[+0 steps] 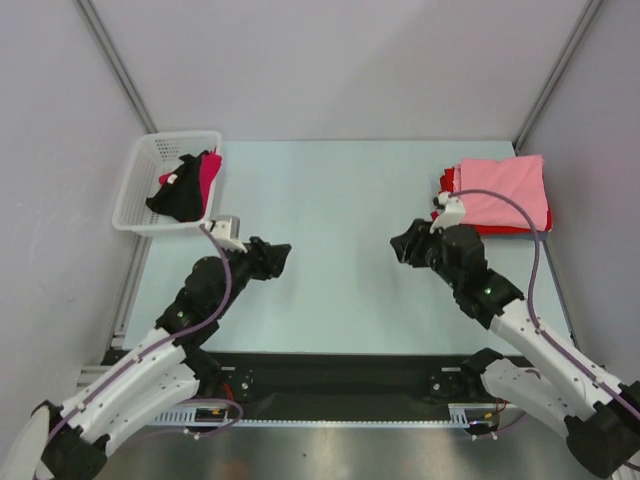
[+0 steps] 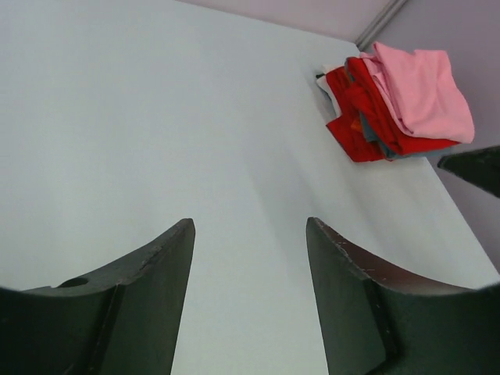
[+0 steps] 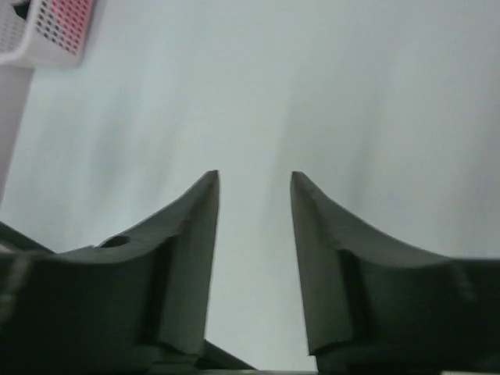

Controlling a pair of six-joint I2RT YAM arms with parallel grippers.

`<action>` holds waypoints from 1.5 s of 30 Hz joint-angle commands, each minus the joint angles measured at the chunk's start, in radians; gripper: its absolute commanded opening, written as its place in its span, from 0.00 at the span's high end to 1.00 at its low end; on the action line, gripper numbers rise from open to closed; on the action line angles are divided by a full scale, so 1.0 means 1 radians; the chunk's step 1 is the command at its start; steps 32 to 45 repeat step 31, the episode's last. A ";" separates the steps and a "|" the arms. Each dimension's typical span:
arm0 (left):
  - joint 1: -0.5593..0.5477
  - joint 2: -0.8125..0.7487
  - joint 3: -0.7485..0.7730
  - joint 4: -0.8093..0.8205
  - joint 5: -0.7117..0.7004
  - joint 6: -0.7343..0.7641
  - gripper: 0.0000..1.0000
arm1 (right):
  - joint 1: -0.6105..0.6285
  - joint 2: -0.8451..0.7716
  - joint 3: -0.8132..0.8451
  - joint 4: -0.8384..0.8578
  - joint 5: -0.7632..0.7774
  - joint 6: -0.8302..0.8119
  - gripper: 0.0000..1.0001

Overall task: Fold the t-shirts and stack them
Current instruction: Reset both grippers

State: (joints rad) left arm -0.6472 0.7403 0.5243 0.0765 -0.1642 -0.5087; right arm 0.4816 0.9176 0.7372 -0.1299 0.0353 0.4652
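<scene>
A folded salmon pink t-shirt (image 1: 505, 190) lies on top of a stack of folded red t-shirts (image 1: 447, 183) at the back right of the table; the stack also shows in the left wrist view (image 2: 367, 109), with the pink shirt (image 2: 426, 90) on top. In the white basket (image 1: 140, 185) at the back left lie a red t-shirt (image 1: 208, 175) and a black cloth (image 1: 178, 197). My left gripper (image 1: 283, 253) is open and empty, above the table near the basket. My right gripper (image 1: 398, 244) is open and empty, left of the stack. Both point toward the table's middle.
The pale table top (image 1: 330, 230) lies between the two grippers. Grey walls and metal corner posts (image 1: 555, 75) close the back and sides. The basket's corner shows in the right wrist view (image 3: 55, 31). A black rail (image 1: 340, 375) runs along the near edge.
</scene>
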 commanded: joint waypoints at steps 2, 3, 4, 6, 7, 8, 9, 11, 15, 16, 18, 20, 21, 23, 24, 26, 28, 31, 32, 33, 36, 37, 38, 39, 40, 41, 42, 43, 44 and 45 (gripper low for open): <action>0.004 -0.198 -0.154 -0.107 -0.067 0.082 0.33 | 0.110 -0.129 -0.119 -0.092 0.294 -0.103 0.35; 0.006 -0.228 -0.174 -0.116 -0.052 0.087 0.31 | 0.126 -0.178 -0.160 -0.105 0.295 -0.096 0.28; 0.006 -0.260 -0.208 -0.124 -0.049 0.096 0.29 | 0.130 -0.200 -0.182 -0.111 0.295 -0.089 0.18; 0.004 -0.329 -0.230 -0.171 -0.040 0.104 0.00 | 0.140 -0.264 -0.220 -0.135 0.304 -0.063 0.11; 0.004 -0.344 -0.234 -0.188 -0.046 0.110 0.00 | 0.144 -0.284 -0.255 -0.135 0.296 -0.050 0.04; 0.004 -0.357 -0.240 -0.223 -0.052 0.117 0.00 | 0.147 -0.293 -0.280 -0.123 0.281 -0.030 0.00; 0.004 -0.378 -0.248 -0.227 -0.054 0.121 0.00 | 0.155 -0.286 -0.298 -0.082 0.215 -0.013 0.00; 0.004 -0.389 -0.276 -0.215 -0.057 0.107 0.00 | 0.201 -0.254 -0.335 -0.070 0.202 -0.022 0.00; 0.004 -0.383 -0.290 -0.198 -0.083 0.087 0.00 | 0.275 -0.212 -0.328 -0.099 0.388 0.015 0.00; 0.006 -0.383 -0.290 -0.198 -0.096 0.075 0.00 | 0.282 -0.233 -0.340 -0.085 0.402 0.016 0.00; 0.004 -0.378 -0.288 -0.205 -0.115 0.072 0.00 | 0.285 -0.256 -0.363 -0.065 0.373 0.007 0.00; 0.004 -0.374 -0.288 -0.205 -0.113 0.070 0.00 | 0.287 -0.286 -0.374 -0.065 0.370 0.007 0.00; 0.004 -0.371 -0.287 -0.204 -0.115 0.071 0.00 | 0.287 -0.295 -0.375 -0.066 0.371 0.007 0.00; 0.004 -0.361 -0.285 -0.202 -0.121 0.068 0.00 | 0.287 -0.315 -0.381 -0.065 0.377 0.006 0.00; 0.004 -0.358 -0.284 -0.202 -0.121 0.068 0.00 | 0.287 -0.319 -0.380 -0.066 0.380 0.003 0.00; 0.004 -0.351 -0.285 -0.199 -0.123 0.068 0.00 | 0.285 -0.327 -0.380 -0.073 0.396 0.001 0.00; 0.004 -0.346 -0.287 -0.195 -0.121 0.067 0.00 | 0.282 -0.330 -0.387 -0.062 0.384 -0.002 0.00; 0.006 -0.331 -0.288 -0.181 -0.112 0.070 0.00 | 0.284 -0.327 -0.392 -0.025 0.330 -0.026 0.00; 0.006 -0.331 -0.288 -0.181 -0.112 0.070 0.00 | 0.284 -0.327 -0.392 -0.025 0.330 -0.026 0.00; 0.006 -0.331 -0.288 -0.181 -0.112 0.070 0.00 | 0.284 -0.327 -0.392 -0.025 0.330 -0.026 0.00; 0.006 -0.331 -0.288 -0.181 -0.112 0.070 0.00 | 0.284 -0.327 -0.392 -0.025 0.330 -0.026 0.00; 0.006 -0.331 -0.288 -0.181 -0.112 0.070 0.00 | 0.284 -0.327 -0.392 -0.025 0.330 -0.026 0.00; 0.006 -0.331 -0.288 -0.181 -0.112 0.070 0.00 | 0.284 -0.327 -0.392 -0.025 0.330 -0.026 0.00; 0.006 -0.331 -0.288 -0.181 -0.112 0.070 0.00 | 0.284 -0.327 -0.392 -0.025 0.330 -0.026 0.00; 0.006 -0.331 -0.288 -0.181 -0.112 0.070 0.00 | 0.284 -0.327 -0.392 -0.025 0.330 -0.026 0.00; 0.006 -0.331 -0.288 -0.181 -0.112 0.070 0.00 | 0.284 -0.327 -0.392 -0.025 0.330 -0.026 0.00; 0.006 -0.331 -0.288 -0.181 -0.112 0.070 0.00 | 0.284 -0.327 -0.392 -0.025 0.330 -0.026 0.00; 0.006 -0.331 -0.288 -0.181 -0.112 0.070 0.00 | 0.284 -0.327 -0.392 -0.025 0.330 -0.026 0.00; 0.006 -0.331 -0.288 -0.181 -0.112 0.070 0.00 | 0.284 -0.327 -0.392 -0.025 0.330 -0.026 0.00; 0.006 -0.331 -0.288 -0.181 -0.112 0.070 0.00 | 0.284 -0.327 -0.392 -0.025 0.330 -0.026 0.00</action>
